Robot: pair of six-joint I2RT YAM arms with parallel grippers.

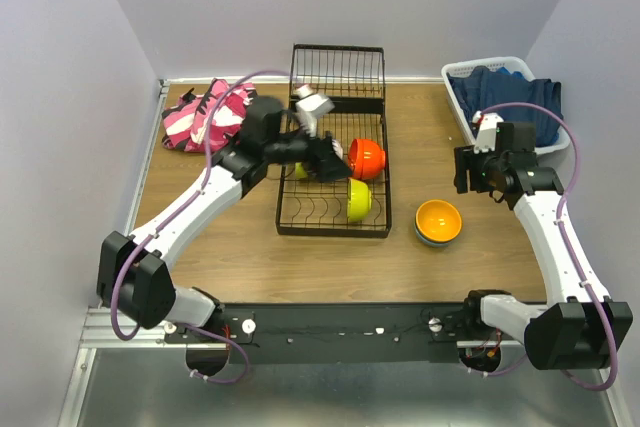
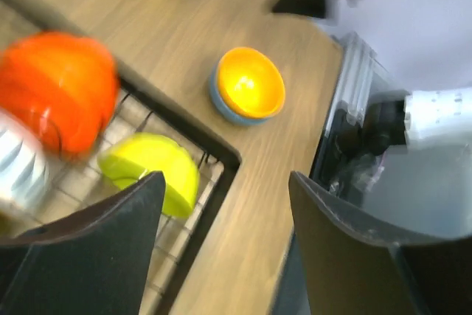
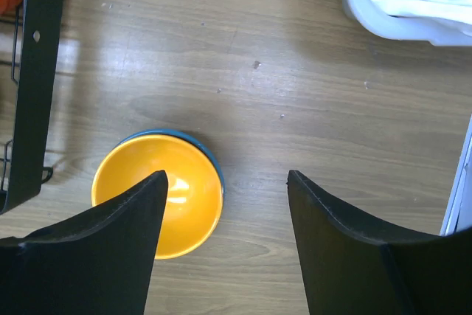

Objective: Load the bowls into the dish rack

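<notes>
The left gripper [image 2: 225,182] hangs over the rack [image 1: 333,232], jaws apart with nothing between them, and the red bowl [image 1: 366,157] and green bowl [image 1: 358,199] already sit inside the rack. Further right, the orange bowl [image 1: 438,217] lies nested in the blue bowl [image 2: 223,108] on the table [image 1: 330,267], not yet loaded. The right gripper [image 3: 225,178] hovers above that pair, jaws spread and empty, so at least two bowls seem left.
</notes>
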